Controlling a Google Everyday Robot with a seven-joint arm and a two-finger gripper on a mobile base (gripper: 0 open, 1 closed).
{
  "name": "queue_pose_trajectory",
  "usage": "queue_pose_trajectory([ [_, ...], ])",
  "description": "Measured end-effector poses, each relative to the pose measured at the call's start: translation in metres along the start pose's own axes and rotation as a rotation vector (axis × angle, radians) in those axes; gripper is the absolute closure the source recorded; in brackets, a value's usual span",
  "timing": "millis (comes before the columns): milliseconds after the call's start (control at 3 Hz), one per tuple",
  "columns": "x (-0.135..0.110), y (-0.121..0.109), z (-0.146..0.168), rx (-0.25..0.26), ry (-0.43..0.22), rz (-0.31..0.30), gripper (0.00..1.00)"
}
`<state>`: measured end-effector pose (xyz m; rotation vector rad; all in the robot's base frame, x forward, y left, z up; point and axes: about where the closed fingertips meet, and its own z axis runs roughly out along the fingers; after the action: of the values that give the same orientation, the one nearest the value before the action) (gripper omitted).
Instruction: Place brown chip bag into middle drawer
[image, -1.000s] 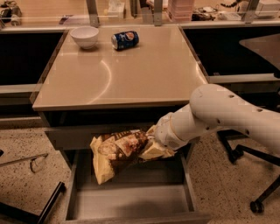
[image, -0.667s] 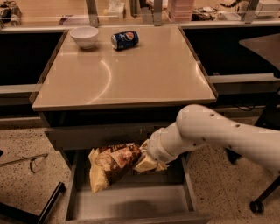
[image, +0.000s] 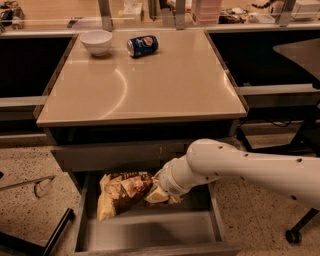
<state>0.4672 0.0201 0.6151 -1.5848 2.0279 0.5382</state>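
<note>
The brown chip bag (image: 121, 192), dark brown with pale yellow ends, hangs tilted over the left part of the open middle drawer (image: 150, 232), its lower end down toward the drawer's front left. My gripper (image: 159, 191) reaches in from the right under the counter top and holds the bag's right end; the white arm (image: 240, 167) hides most of it. The drawer's grey floor shows in front of the bag.
On the tan counter top (image: 145, 85) a white bowl (image: 96, 41) stands at the back left and a blue soda can (image: 142, 45) lies beside it. A chair base (image: 295, 232) is at the right, dark bars (image: 55, 235) at the left on the floor.
My arm and the bag have moved left and lower, deeper into the open drawer.
</note>
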Motion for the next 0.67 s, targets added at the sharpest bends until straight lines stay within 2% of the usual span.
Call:
queue_pose_trajectory([
  [333, 0.001, 0.003, 0.013, -0.01, 0.003, 0.009, 1.0],
  [667, 0.036, 0.013, 0.055, -0.034, 0.077, 0.058, 1.0],
])
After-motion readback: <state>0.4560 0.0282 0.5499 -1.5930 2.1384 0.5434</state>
